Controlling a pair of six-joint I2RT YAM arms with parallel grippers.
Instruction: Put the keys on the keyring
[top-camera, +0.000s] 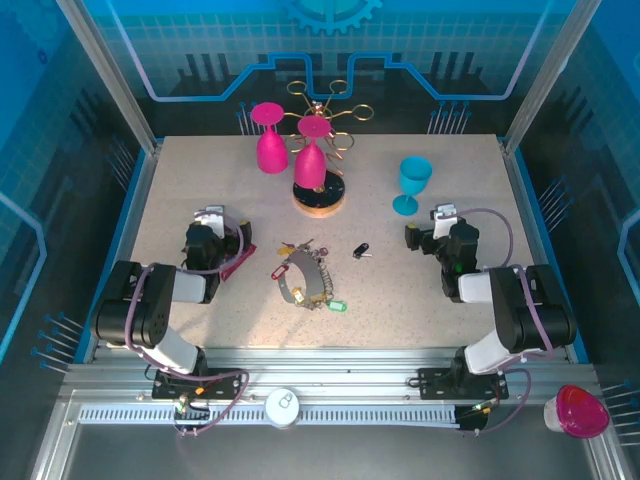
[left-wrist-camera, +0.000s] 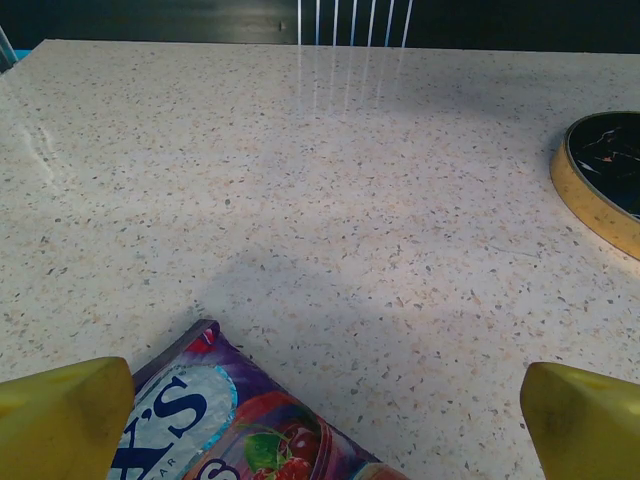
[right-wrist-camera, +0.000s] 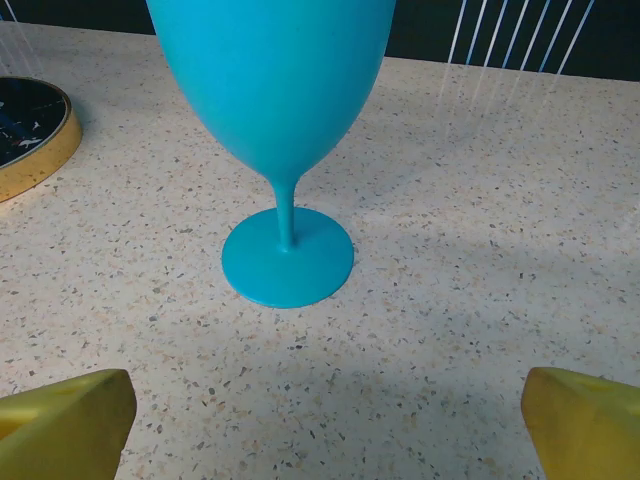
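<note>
My left pincer (left-wrist-camera: 322, 425) hangs low over the speckled table (left-wrist-camera: 330, 200), yellow fingertips (left-wrist-camera: 62, 420) spread wide and grasping nothing. A purple sweet wrapper (left-wrist-camera: 235, 420) lies on the table beside the left fingertip. Further right, mid-table and well apart from both my pincers, the keyring (top-camera: 288, 290) lies flat with tagged keys (top-camera: 325, 297) bunched along it. A black-tagged key (top-camera: 361, 251) lies loose just to the ring's right, off it. Behind them stands the round wooden rack base (top-camera: 319, 196) with two pink glasses (top-camera: 270, 140). My right pincer (right-wrist-camera: 322, 425) is released too, holding nothing; a blue glass (right-wrist-camera: 285, 110) stands upright ahead of it.
</note>
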